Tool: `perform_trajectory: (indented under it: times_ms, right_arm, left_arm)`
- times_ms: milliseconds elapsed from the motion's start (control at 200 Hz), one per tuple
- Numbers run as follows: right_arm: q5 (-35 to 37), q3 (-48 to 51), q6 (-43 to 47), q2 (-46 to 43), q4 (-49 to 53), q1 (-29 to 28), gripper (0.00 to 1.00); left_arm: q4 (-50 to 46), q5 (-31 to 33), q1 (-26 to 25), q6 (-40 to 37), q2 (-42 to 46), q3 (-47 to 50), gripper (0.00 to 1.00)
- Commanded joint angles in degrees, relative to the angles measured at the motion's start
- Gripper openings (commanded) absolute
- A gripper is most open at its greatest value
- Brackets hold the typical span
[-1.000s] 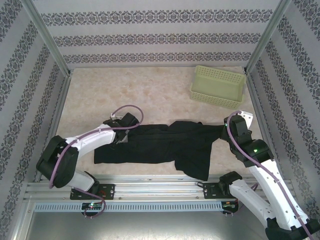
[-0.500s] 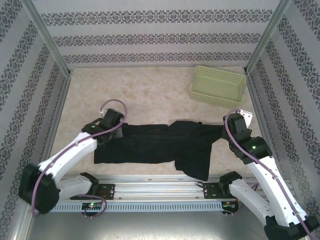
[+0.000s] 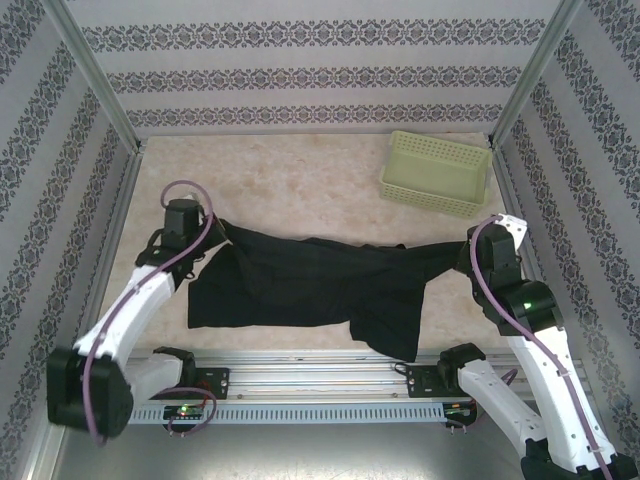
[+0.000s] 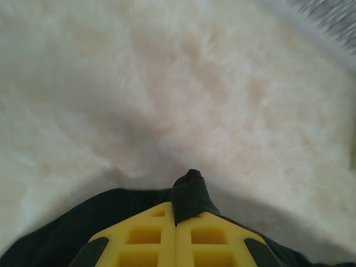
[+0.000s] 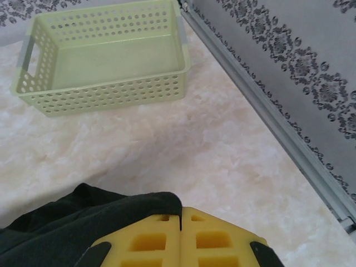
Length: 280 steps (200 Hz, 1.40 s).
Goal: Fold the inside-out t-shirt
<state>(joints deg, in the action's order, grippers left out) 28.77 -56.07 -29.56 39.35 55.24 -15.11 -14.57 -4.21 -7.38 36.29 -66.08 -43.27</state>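
Note:
The black t-shirt (image 3: 320,285) lies stretched across the near half of the table, pulled taut between both arms. My left gripper (image 3: 205,232) is shut on the shirt's left end; in the left wrist view a tuft of black cloth (image 4: 191,194) pokes out between the closed yellow fingers (image 4: 150,239). My right gripper (image 3: 470,258) is shut on the shirt's right end, and black fabric (image 5: 83,222) folds over its left yellow finger (image 5: 150,239). A lower flap (image 3: 390,325) hangs toward the front rail. No white tag shows.
A pale green perforated basket (image 3: 436,173) (image 5: 105,55) stands empty at the back right, close to the right wall frame (image 5: 267,111). Patterned walls enclose the marble table (image 3: 290,190). A metal rail (image 3: 320,365) runs along the near edge.
My left gripper has swung left and back, dragging the shirt's left end with it. The right gripper moved slightly right. The shirt has been stretched wider between them.

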Motion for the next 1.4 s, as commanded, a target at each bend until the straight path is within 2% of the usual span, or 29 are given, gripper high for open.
perform_trajectory:
  times_ms: [0, 145, 260, 315, 365, 490, 649, 794, 1054, 1229, 1309, 1394]
  right_arm:
    - [-3.0, 1.2, 0.6, -0.1, -2.4, 0.4, 0.0]
    - [-3.8, 1.1, 0.6, 0.9, -3.4, 0.3, 0.0]
    - [-4.1, 1.2, 0.8, 0.8, -3.7, 0.4, 0.0]
    - [-4.2, 1.4, 0.9, 0.9, -3.7, 0.3, 0.0]
    - [-4.3, 1.6, 0.9, 1.0, -3.8, 0.3, 0.0]
    - [-4.7, 2.4, 0.8, 1.3, -4.5, 0.3, 0.0]
    - [-5.0, 3.1, 0.4, 1.7, -5.4, 0.3, 0.0]
    - [-4.8, 2.7, 0.6, 1.6, -4.8, 0.3, 0.0]
    - [-4.2, 2.3, 0.8, 1.7, -4.9, 0.4, 0.0]
    - [-4.3, 1.9, 1.0, 2.8, -5.5, 0.4, 0.0]
    - [-4.1, 0.7, 1.7, 3.7, -5.5, 0.4, 0.0]
    - [-3.7, -1.2, 2.6, 4.5, -5.3, 0.5, 0.0]
  left_arm:
    - [3.0, -2.3, 0.9, 0.0, -8.2, -4.5, 0.05]
    - [1.4, -3.6, 1.3, -1.2, -21.7, -12.6, 0.14]
    - [0.2, -3.6, 1.6, -1.6, -25.4, -14.6, 0.38]
    - [0.0, -3.5, 1.8, -1.8, -24.2, -13.9, 0.49]
    - [-0.3, -2.7, 1.6, -1.3, -21.7, -12.4, 0.55]
    - [-0.8, -2.4, -1.5, -2.8, -17.3, -9.4, 0.6]
    - [-7.8, 1.4, -8.1, -4.1, -21.4, -13.0, 0.62]
    - [-9.2, 3.3, -8.9, -3.3, -24.9, -14.8, 0.54]
    - [-8.3, 0.0, -9.5, -2.8, -25.8, -14.8, 0.26]
    - [-7.4, -0.9, -9.4, -2.5, -24.8, -13.8, 0.0]
    - [-8.0, -1.5, -8.7, -2.5, -22.3, -14.6, 0.0]
    - [-8.3, -2.5, -6.5, -1.9, -15.9, -15.2, 0.0]
